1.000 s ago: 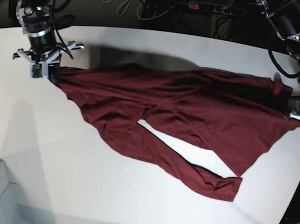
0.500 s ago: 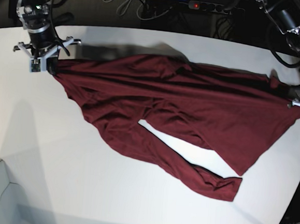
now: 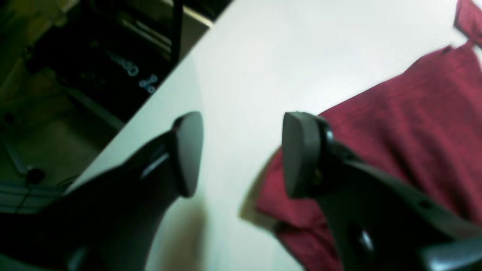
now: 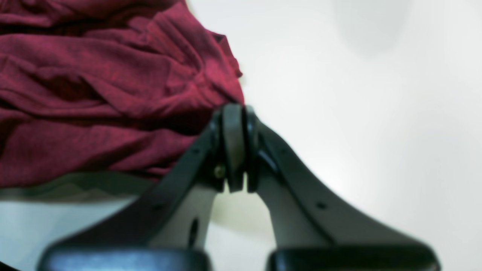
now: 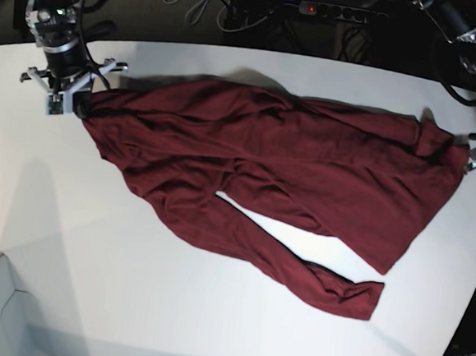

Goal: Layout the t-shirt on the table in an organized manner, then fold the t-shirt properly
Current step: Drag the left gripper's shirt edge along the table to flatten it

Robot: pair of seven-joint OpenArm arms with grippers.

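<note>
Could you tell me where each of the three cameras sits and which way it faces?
Base: high above, looking down at the table and shirt; both arms at the far corners.
Left wrist: behind the left tool, open, aimed at the table edge and a shirt corner.
Right wrist: behind the right tool, shut on bunched shirt.
All three share shirt and table.

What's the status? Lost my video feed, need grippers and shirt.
Left gripper open, nothing between pads. Right gripper shut on dark maroon long-sleeved t-shirt corner. Shirt spread, wrinkled, on smooth white table. Nothing obstructing.
</note>
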